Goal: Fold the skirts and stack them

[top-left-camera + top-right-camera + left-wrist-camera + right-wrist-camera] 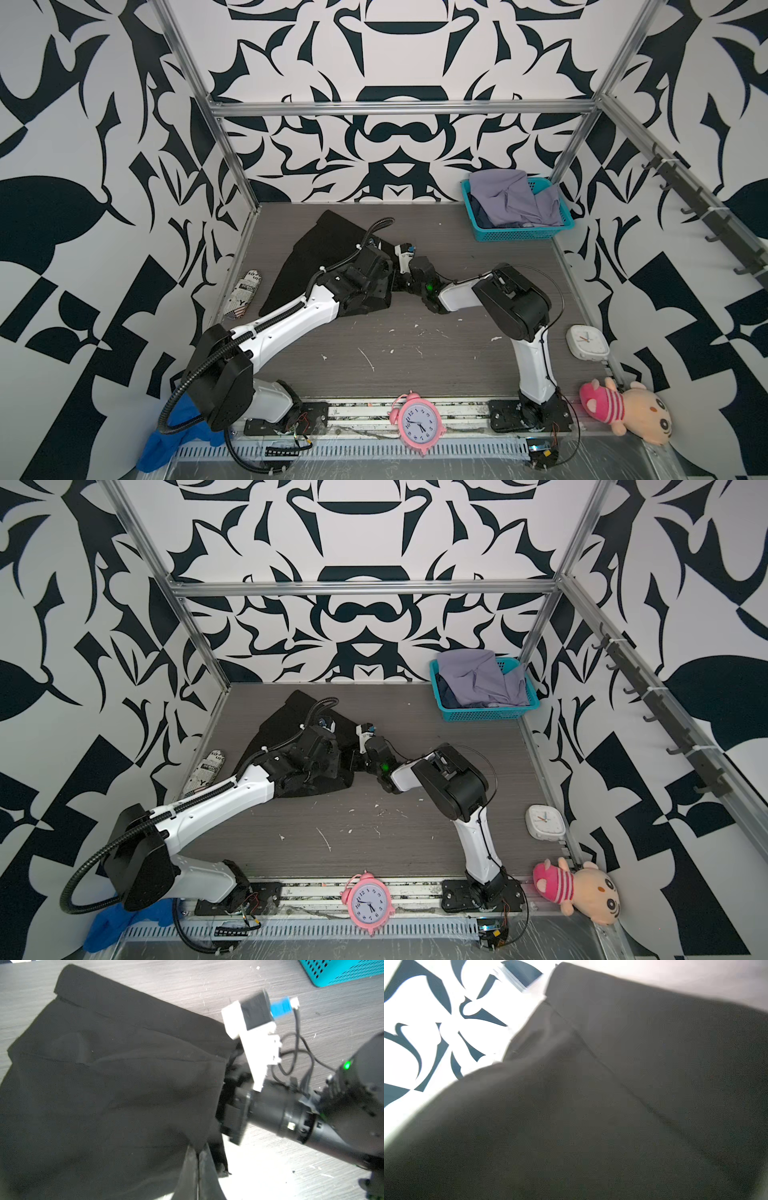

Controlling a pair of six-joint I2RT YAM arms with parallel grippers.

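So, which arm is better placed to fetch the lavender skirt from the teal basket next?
Probably right: the teal basket with the lavender skirt sits far right, on the right arm's side; the left arm lies over the black skirt, farther off.

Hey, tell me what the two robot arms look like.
Both have white link shells and black joint housings. The left arm carries a ribbed black hose tied on with white ties. The right arm has thin black wires, a green light near its wrist, and a white camera bracket with a blue plug.
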